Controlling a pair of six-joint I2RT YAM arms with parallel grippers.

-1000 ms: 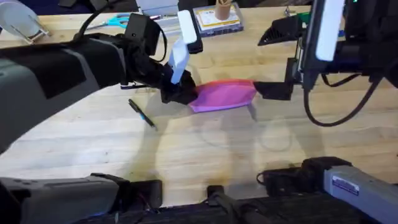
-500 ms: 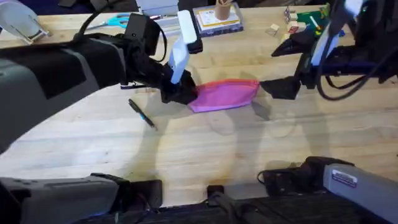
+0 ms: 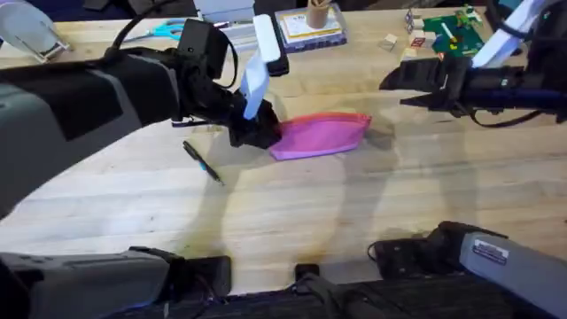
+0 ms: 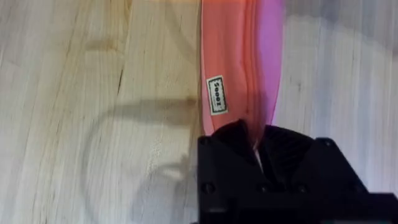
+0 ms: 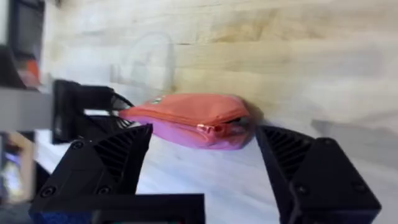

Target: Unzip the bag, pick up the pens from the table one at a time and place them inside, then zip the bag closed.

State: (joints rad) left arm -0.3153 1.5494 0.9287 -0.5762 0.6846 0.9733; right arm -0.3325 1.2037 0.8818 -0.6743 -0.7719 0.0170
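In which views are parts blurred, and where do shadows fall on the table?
Overhead: the left arm rises close under the camera, large and blurred; soft shadows lie on the table below the bag. Left wrist: a curved shadow crosses the wood beside the bag. Right wrist: the background at the left edge is blurred; the right gripper is sharp.

I work in a lab or workshop kind of room. My table [image 3: 292, 204] is a big light wood top made of planks. At the far edge sit a green board with small parts [image 3: 452, 34], little wood blocks [image 3: 390, 41], a clear plastic box with a yellow and white label and blue scissors [image 3: 168, 29] (lots of test bits). Black cables [image 3: 483, 120] hang around too.
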